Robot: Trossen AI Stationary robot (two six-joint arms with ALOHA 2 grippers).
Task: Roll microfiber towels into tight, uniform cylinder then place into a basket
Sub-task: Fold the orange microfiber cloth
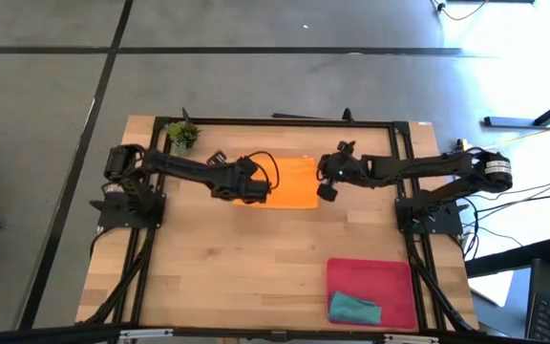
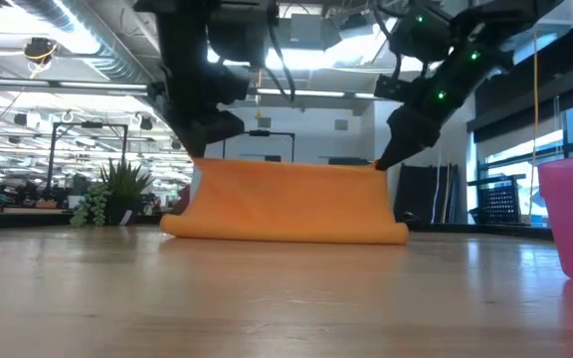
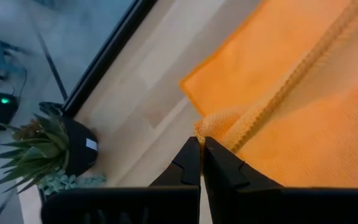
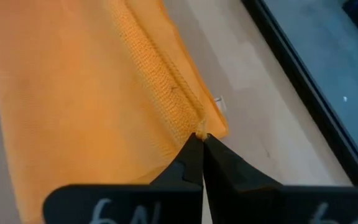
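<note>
Orange towel sits in the far-middle part of the table, long axis running left to right between the two arms. Low view shows its far edge lifted up like a curtain, lower fold still resting on the wood, top edge roughly level from one corner to the other.

Left tool clenched on the towel's left corner; left wrist view shows both fingers pressed together with the hemmed orange edge bunched at the tips. Right tool clenched on the right corner; right wrist view shows fingertips pinching the stitched hem where it ends. Both tools hang above the table surface, towel stretched between them.

Basket lies at the near right corner of the table, well apart from the orange towel. Teal towel lies crumpled at the basket's near-left corner, inside the rim.

Small potted plant stands at the far left corner, near the left arm's base side, apart from the towel. Black frame rails run along the table's far and side edges. Bare wood spreads open between the orange towel and the basket.
</note>
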